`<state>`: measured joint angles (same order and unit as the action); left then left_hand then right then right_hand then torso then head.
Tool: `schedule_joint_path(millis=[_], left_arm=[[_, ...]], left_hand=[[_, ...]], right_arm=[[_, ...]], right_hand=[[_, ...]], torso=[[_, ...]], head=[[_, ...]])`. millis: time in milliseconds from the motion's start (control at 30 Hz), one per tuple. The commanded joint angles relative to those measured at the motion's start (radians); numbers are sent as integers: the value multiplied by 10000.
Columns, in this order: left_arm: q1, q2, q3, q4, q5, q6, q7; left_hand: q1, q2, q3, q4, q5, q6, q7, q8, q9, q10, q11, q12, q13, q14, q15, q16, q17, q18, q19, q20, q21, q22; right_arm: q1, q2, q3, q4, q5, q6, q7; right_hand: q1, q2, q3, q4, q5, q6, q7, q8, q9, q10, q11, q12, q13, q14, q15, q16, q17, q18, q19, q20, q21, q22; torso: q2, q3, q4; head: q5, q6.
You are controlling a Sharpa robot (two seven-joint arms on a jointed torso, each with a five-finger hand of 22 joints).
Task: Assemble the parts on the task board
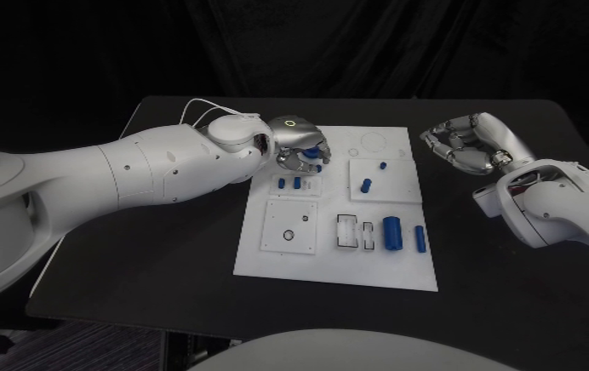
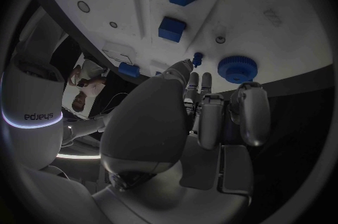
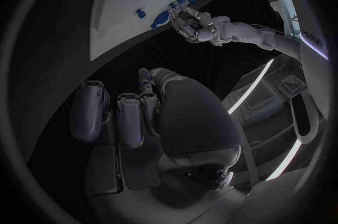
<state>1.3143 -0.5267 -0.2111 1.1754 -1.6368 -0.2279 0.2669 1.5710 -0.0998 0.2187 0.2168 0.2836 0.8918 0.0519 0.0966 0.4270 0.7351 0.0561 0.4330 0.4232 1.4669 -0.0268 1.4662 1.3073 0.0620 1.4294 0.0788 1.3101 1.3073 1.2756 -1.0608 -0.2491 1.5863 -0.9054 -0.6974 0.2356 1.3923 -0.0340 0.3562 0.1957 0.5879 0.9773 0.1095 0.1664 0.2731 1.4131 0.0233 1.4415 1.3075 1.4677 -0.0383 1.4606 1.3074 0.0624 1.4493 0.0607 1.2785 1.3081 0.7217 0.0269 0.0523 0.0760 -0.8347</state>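
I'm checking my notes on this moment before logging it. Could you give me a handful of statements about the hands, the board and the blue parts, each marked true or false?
1. The left hand is over the far left part of the task board. True.
2. The right hand rests on the task board. False: it is off the board's right edge, over the black table, fingers curled in.
3. Two long blue cylinders lie near the board's right side. True.
4. The left hand holds a small blue part at its fingertips. True.
5. The right hand holds a blue cylinder. False: nothing shows in it.
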Motion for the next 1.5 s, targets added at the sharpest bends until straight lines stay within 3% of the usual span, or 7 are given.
schedule_joint_path(millis=[33, 400, 867, 1367, 1500], left_arm=[[-29, 51, 6, -43, -73, 222, 23], [-105, 157, 6, -213, -74, 298, -14], [-248, 296, 7, -445, -74, 207, -5], [-294, 266, 7, -446, -74, -143, 118], [-306, 259, 7, -434, -74, -277, 116]], left_hand=[[-76, -155, 165, -15, 16, 144, -61, -75, -86, 215, 0, -51, -198, 197, -76, -39, 517, 74, -40, -23, -150, 1634], [-188, -200, 369, -89, -107, 236, -273, -157, -196, 323, 18, -140, -430, 200, -62, -14, 488, 93, -47, -23, -302, 1574], [-133, -109, 662, -266, -7, 445, -277, -148, -249, 557, -21, -65, -528, 201, -88, 25, 490, 87, -5, -43, -311, 1578], [-111, 16, 953, -660, 48, 955, -9, 144, -94, 966, -144, 219, -517, 152, -156, 33, 400, 90, -4, -106, -376, 1589], [-192, 108, 976, -809, 17, 1197, 202, 330, 32, 1227, -274, 475, -403, 164, -248, 70, 424, 74, 38, -179, -312, 1633]], right_arm=[[-24, -10, 8, 29, -4, 20, -159], [-23, -22, 9, 72, -2, -16, -99], [-23, -30, 9, 92, 18, -22, -43], [-23, -9, 9, 80, 25, 2, -52], [-23, -17, 9, 86, 25, 2, -53]], right_hand=[[28, 28, -8, -73, 65, -27, -12, 40, 10, 77, 17, 63, 720, 676, -69, -16, 1217, 46, 44, 14, 38, 1594], [18, 31, 1, -81, 68, -35, -12, 42, 10, 83, 17, 68, 724, 674, -70, -27, 1203, 48, 42, 12, 26, 1593], [21, 40, 9, -89, 72, -19, -17, 53, 15, 95, 14, 78, 738, 677, -71, -19, 1213, 45, 49, 12, 40, 1599], [21, 42, 15, -101, 76, -6, -21, 64, 20, 91, 10, 74, 728, 678, -74, -19, 1212, 46, 50, 10, 38, 1600], [21, 42, 15, -101, 76, -6, -21, 64, 20, 91, 10, 74, 728, 678, -74, -19, 1212, 46, 50, 10, 38, 1600]], torso=[[1, 6, 2], [3, 3, -17], [-12, 4, -3], [-7, -6, -18], [-2, -4, 1]], head=[[20, -16], [76, -50], [43, -124], [57, -225], [25, -255]])
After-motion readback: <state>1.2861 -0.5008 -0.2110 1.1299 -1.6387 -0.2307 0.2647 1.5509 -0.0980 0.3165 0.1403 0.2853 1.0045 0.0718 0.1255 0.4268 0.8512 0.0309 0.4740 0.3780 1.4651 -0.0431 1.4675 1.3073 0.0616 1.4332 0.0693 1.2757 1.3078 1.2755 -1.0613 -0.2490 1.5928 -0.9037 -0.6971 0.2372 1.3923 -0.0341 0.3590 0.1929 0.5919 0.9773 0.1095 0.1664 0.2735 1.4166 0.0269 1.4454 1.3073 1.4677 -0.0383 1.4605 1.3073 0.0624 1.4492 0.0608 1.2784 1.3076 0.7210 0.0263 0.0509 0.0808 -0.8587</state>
